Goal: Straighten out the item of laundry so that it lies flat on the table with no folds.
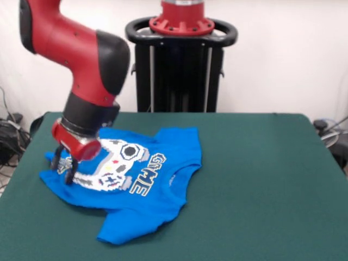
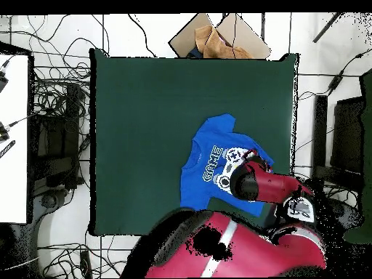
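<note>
gripper point(image 1: 62, 166): 2 dark fingers point(image 1: 69, 173) point down from a red wrist flange onto the item of laundry point(image 1: 136, 187), at its edge on the front view's left. fingertips sit at cloth level; whether they are spread or pinching fabric cannot be told. in the overhead view the wrist hides them.

arm point(image 1: 81, 60): red casing with black joint covers, glossy and rounded. it descends from the upper left of the front view, bends at a black elbow, and ends in a black cylindrical section above the flange. in the overhead view it reaches from the bottom edge over the shirt's right part.

item of laundry: bright blue short-sleeved t-shirt, soft knit, print side up, with a white-grey pixel controller and white-and-dark "game" lettering. it lies crumpled, with edges folded and 1 sleeve sticking toward the front view's bottom.

table point(image 1: 261, 179): rectangular, covered in matte dark green felt-like cloth. the shirt lies left of centre in the front view, right of centre in the overhead view.
</note>
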`<state>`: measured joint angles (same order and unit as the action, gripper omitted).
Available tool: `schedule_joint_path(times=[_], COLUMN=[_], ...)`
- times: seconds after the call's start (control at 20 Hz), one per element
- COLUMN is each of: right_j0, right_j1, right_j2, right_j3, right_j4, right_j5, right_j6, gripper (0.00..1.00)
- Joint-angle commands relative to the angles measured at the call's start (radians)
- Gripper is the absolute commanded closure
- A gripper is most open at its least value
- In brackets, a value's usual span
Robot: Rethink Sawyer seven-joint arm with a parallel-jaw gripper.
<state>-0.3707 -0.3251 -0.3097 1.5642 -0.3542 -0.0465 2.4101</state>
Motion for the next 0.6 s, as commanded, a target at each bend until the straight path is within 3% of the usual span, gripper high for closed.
schedule_joint_path(times=[0.05, 0.3, 0.6], right_j0=[-0.018, -0.084, -0.078], right_j1=[-0.156, -0.221, -0.209], right_j2=[0.151, 0.219, 0.214], right_j3=[0.067, 0.110, 0.124], right_j4=[-0.066, -0.115, -0.139], right_j5=[0.207, 0.251, 0.235], right_j6=[-0.113, -0.134, -0.067], gripper=[0.00, 0.00, 0.00])
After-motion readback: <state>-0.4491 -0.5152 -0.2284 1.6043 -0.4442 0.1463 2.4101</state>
